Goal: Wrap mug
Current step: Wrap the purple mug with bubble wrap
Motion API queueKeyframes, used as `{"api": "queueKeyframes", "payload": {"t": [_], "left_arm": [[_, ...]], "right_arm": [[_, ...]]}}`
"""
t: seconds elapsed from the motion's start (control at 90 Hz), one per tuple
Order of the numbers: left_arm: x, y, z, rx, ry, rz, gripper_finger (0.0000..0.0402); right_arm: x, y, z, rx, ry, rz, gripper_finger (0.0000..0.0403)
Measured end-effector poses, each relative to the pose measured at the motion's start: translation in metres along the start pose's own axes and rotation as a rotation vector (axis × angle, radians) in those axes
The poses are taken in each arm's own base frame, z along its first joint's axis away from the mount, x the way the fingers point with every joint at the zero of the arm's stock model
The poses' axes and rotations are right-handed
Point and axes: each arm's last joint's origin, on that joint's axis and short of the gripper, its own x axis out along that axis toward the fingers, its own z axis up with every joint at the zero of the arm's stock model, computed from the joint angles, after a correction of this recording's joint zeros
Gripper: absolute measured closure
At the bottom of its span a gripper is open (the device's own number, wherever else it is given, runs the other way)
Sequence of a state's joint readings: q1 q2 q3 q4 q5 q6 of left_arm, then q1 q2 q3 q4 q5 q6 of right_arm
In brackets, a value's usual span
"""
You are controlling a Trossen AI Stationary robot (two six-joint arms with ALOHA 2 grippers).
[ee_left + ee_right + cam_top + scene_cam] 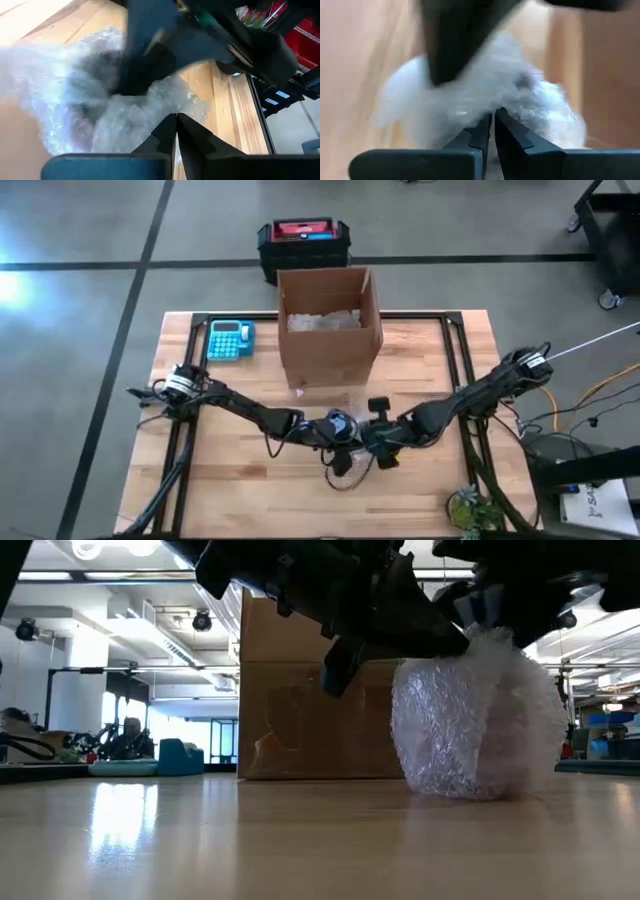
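**Pinching the wrapped mug with both claws**

Resting under everything, the wooden surface (250, 480) carries the cardboard box (330, 330) at 12 o'clock. At 6 o'clock from it sits the mug's bubble-wrap bundle (475, 720). My left claw (176, 131) and right claw (493, 127) meet over it, each pressed together on the bubble wrap.
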State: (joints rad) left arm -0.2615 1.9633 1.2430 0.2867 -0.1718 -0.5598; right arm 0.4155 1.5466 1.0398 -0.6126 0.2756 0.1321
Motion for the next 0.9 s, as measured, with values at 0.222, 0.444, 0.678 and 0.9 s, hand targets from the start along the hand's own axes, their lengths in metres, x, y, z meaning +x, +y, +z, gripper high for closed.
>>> {"api": "queueKeyframes", "payload": {"t": [0.222, 0.444, 0.678, 0.9], "left_arm": [[0.0, 0.0, 0.001, -0.002, -0.011, -0.002, 0.0399], [-0.003, -0.008, 0.017, -0.015, -0.052, -0.02, 0.04], [-0.009, -0.017, 0.034, 0.017, -0.004, 0.035, 0.04], [-0.011, -0.018, 0.032, -0.007, 0.095, 0.06, 0.0401]], "right_arm": [[0.021, 0.002, -0.012, 0.022, 0.063, -0.012, 0.039], [0.029, 0.005, -0.011, 0.0, 0.066, -0.013, 0.039], [0.027, 0.005, -0.009, -0.018, 0.036, -0.003, 0.039], [0.026, 0.004, -0.008, -0.022, 0.028, -0.003, 0.039]]}}
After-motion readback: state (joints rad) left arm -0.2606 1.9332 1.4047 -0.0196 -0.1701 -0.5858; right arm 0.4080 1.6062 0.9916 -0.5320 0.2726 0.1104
